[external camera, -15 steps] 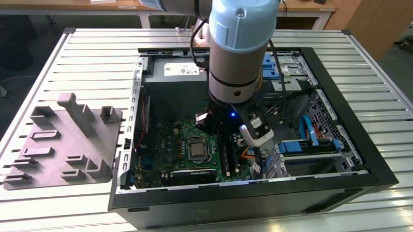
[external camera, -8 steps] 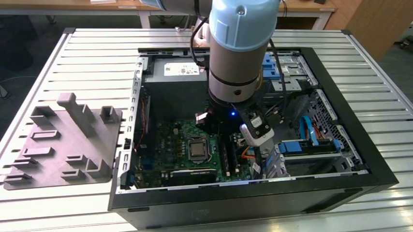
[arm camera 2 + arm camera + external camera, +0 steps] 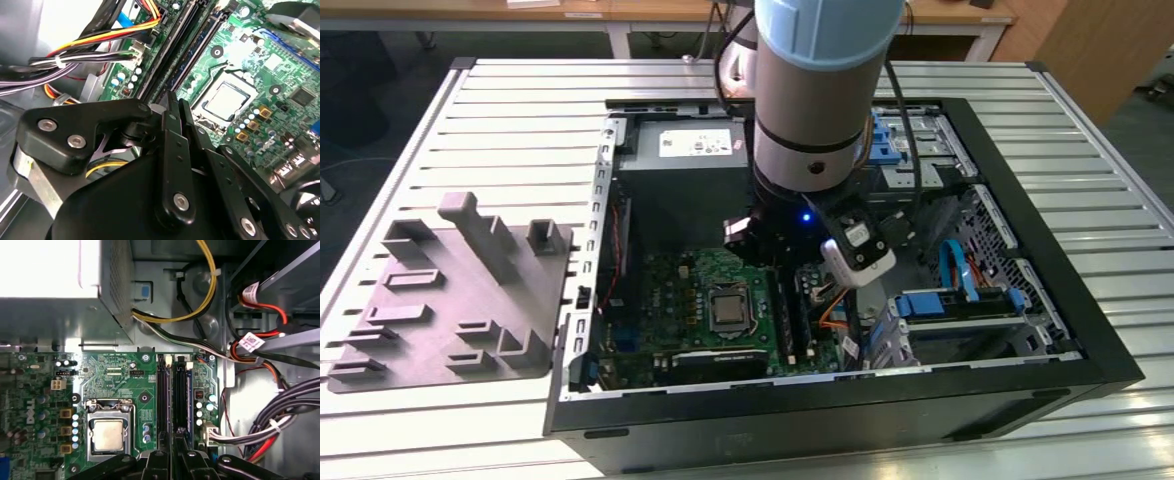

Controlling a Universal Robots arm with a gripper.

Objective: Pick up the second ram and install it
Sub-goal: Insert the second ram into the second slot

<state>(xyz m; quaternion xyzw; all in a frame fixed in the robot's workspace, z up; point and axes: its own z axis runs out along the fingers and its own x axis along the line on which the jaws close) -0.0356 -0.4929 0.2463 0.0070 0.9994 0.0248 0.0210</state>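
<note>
The arm (image 3: 814, 90) is reached down into the open computer case (image 3: 1041, 260), and the pincer (image 3: 174, 102) is held low over the green board, just to the exterior view's right of the square silver processor (image 3: 108, 435).

The installing step is judged to be in hand, not the picking up. In the second wrist view the two fingers (image 3: 167, 130) are seen drawn almost fully together, with only a thin gap left between them. The memory stick (image 3: 199, 50) is seen as a thin bluish strip lying along the black slots (image 3: 162, 405), not between the fingertips. From this it is judged that nothing is pinched. Whether the stick is only lined up in its slot or already pressed home cannot be told, and the latches at the slot ends are too small to be read.

The grey power-supply box (image 3: 687, 145) is found at the far end of the case. A bundle of coloured cables (image 3: 100, 45) is passed close beside the slots, apart from the fingers.

A straight, even downward push is thought to be called for, with the stick kept upright in its slot and the cables left untouched
</note>
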